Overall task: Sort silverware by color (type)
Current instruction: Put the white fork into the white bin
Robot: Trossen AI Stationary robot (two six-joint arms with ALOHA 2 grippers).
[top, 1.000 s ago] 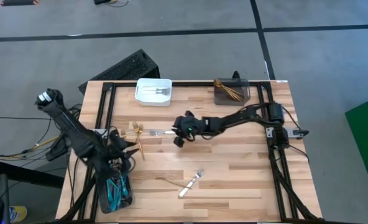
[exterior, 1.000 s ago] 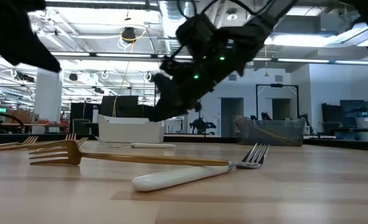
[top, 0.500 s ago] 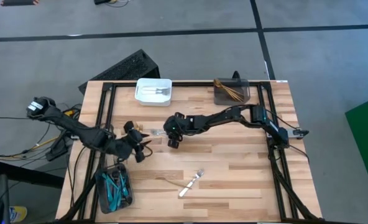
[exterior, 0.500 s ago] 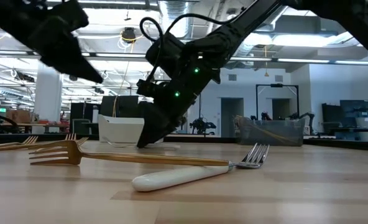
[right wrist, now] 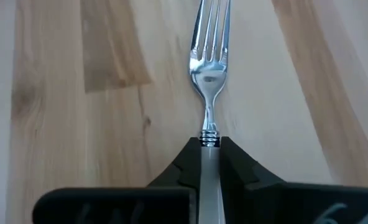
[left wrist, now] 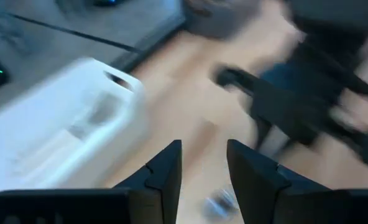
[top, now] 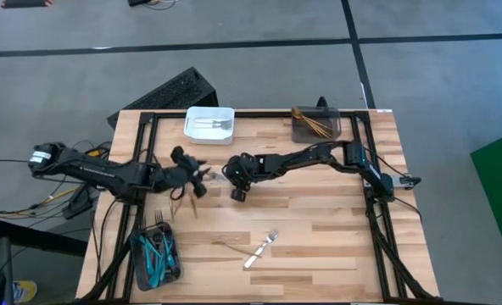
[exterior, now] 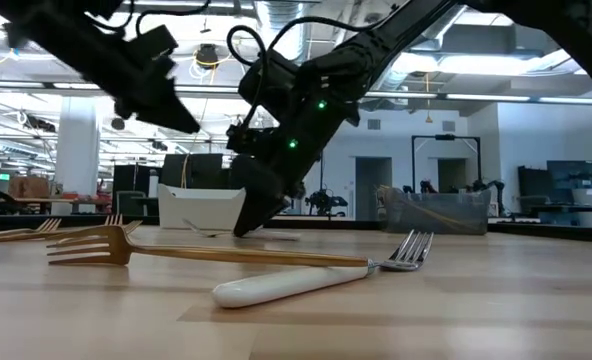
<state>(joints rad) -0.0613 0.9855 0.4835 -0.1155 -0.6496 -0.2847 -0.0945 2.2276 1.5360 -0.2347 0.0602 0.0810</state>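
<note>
A silver fork [right wrist: 209, 68] lies flat on the wooden table, just left of the middle [top: 219, 180]. My right gripper [right wrist: 209, 144] is shut on it and slants down to the tabletop [exterior: 244, 228]. My left gripper [left wrist: 202, 152] hovers open and empty above the table [top: 198, 175], just left of the fork. More silverware lies loose: gold pieces [top: 187, 200], a gold fork [exterior: 86, 245] and a white-handled fork [exterior: 296, 282]. My right gripper pinches the fork's handle just behind the ringed neck [right wrist: 209, 135] between its two fingers. The fingers slant down from the table's right and lie along the fork. The fork rests flat on the table, its tines [right wrist: 210, 25] pointing away from the gripper.
A white bin [top: 210, 124] with silver pieces and a dark grey bin [top: 316, 124] with gold pieces stand at the far edge. A dark bin [top: 155, 254] with blue-handled pieces sits at the near left corner. Bare wood lies to the right.
My left gripper has swung from the dark bin at the near left toward the table's far edge and middle, turning as it went. My right gripper has shifted a little toward the table's left edge and sunk to the fork.
</note>
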